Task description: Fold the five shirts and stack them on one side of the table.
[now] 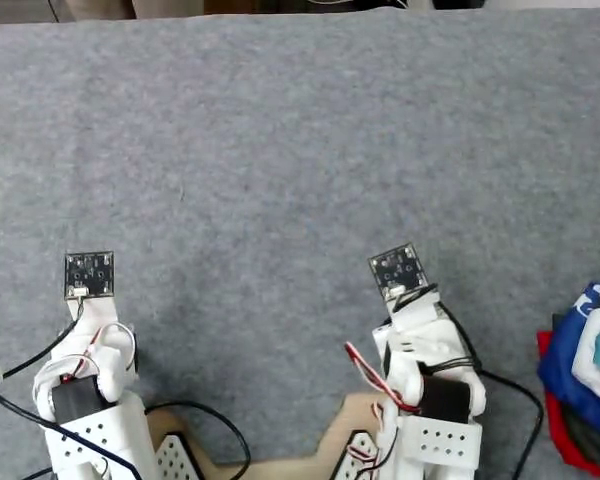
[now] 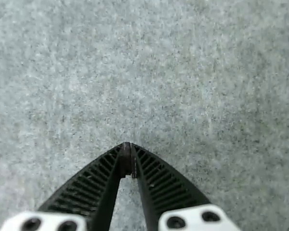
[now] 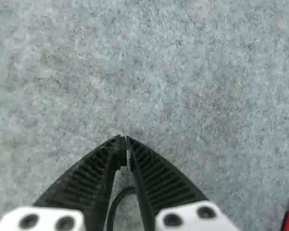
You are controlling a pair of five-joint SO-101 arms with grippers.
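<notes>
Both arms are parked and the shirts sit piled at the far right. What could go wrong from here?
The shirt pile runs out of the high view and is unevenly layered; pulling one shirt may drag others along.
The black cable loops between the right arm and the pile and could snag a reach.
The right gripper has its jaws shut; it must open before grasping.

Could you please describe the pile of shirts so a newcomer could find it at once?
Take the grey table and follow its near side past the right arm to the high view's right edge. The pile of shirts lies there, partly cut off. It alone is colourful: red underneath, blue, white and teal above.
</notes>
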